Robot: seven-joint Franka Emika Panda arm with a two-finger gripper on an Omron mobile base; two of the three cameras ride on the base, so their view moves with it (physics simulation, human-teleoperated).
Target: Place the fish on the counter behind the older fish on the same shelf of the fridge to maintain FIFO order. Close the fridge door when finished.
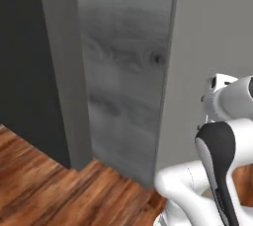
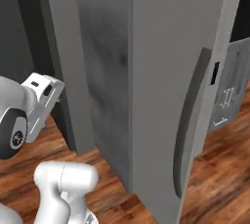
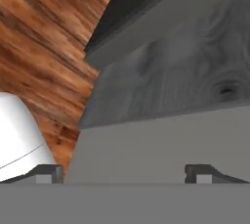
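The fridge door (image 2: 171, 71) stands right in front of me, a grey brushed-metal panel with its long curved dark handle (image 2: 188, 120) at my right side. The fridge (image 1: 123, 72) rises from the wooden floor (image 1: 39, 180). My claw (image 3: 124, 174) points at the grey panel, its tips wide apart and holding nothing.

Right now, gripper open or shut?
Open: in the hand view the gripper fingertips sit wide apart, nothing between them.

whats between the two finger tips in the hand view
Nothing: the fingertips stand wide apart, and past the gap there is just the grey fridge door.
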